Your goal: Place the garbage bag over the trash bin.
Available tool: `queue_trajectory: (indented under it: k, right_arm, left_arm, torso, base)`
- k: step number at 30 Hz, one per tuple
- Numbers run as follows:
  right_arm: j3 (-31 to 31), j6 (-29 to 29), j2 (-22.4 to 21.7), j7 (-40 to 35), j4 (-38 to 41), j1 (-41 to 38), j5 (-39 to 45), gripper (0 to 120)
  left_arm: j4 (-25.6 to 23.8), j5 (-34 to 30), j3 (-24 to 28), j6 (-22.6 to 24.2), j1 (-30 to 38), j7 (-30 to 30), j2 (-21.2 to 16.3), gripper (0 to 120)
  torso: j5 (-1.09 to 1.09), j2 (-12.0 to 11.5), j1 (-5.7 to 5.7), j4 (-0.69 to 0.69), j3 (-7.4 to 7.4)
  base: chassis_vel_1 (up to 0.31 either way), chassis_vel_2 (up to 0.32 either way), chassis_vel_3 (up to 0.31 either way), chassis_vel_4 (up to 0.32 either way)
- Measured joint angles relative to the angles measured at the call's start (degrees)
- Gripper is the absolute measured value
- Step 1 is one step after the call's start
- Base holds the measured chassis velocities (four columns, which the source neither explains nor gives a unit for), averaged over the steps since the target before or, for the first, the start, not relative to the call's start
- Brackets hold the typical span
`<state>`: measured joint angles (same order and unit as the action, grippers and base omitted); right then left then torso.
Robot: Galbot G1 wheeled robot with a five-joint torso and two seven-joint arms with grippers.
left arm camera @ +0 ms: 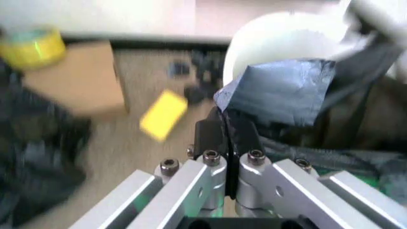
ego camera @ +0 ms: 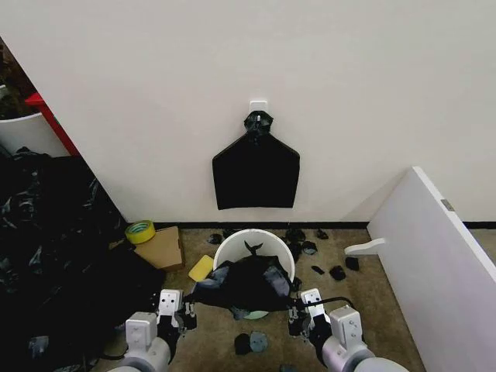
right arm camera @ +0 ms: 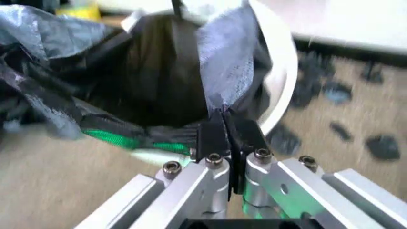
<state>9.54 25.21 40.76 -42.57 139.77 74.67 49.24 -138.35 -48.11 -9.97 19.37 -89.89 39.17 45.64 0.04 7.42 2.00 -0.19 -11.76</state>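
Note:
The trash bin [ego camera: 256,242] is a round white bucket standing on the floor by the wall. The glossy black garbage bag [ego camera: 246,284] is draped over its near side and hangs into its mouth. My left gripper [ego camera: 186,311] is shut on the bag's left edge, and in the left wrist view the gripper [left arm camera: 226,137] pinches a corner of the bag [left arm camera: 279,90] beside the bin [left arm camera: 286,36]. My right gripper [ego camera: 297,308] is shut on the bag's right edge. In the right wrist view this gripper [right arm camera: 227,132] holds the bag [right arm camera: 224,59] at the bin's rim [right arm camera: 283,76].
A flat black bundle [ego camera: 256,172] hangs on the wall above the bin. A white board [ego camera: 434,240] leans at the right. A black plastic heap [ego camera: 46,232] fills the left. A cardboard box [ego camera: 160,248], yellow tape roll [ego camera: 139,231], yellow sponge [ego camera: 201,268] and black scraps [ego camera: 337,272] lie around.

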Motion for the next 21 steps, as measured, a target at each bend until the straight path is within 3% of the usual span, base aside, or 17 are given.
queue_trajectory:
  k: [7,15,19,21]
  right_arm:
    - [-3.83,-4.38,-0.14,4.85,0.62,-1.79,-2.74,0]
    - [-4.43,-9.06,0.46,7.73,-2.76,-0.68,-6.70,0]
    - [-2.95,-7.66,-0.11,6.23,-3.03,0.52,-6.25,0]
    - [-1.93,-4.28,-0.31,2.97,-1.85,1.07,-2.46,0]
  left_arm:
    - [0.43,-1.23,-1.23,-3.84,5.40,-1.97,0.26,0]
    - [4.65,0.52,2.81,-7.26,4.77,-5.21,2.84,0]
    - [5.27,1.71,4.47,-6.60,2.24,-5.21,3.74,0]
    - [4.93,3.03,4.96,-5.48,-0.48,-4.98,3.90,0]
  torso:
    - [0.00,0.00,0.00,0.00,0.00]
    - [0.00,0.00,0.00,0.00,0.00]
    - [0.00,0.00,0.00,0.00,0.00]
    - [0.00,0.00,0.00,0.01,0.00]
  base:
    - [0.000,0.000,0.000,0.000]
    - [0.000,0.000,0.000,0.000]
    - [0.000,0.000,0.000,0.000]
    - [0.000,0.000,0.000,0.000]
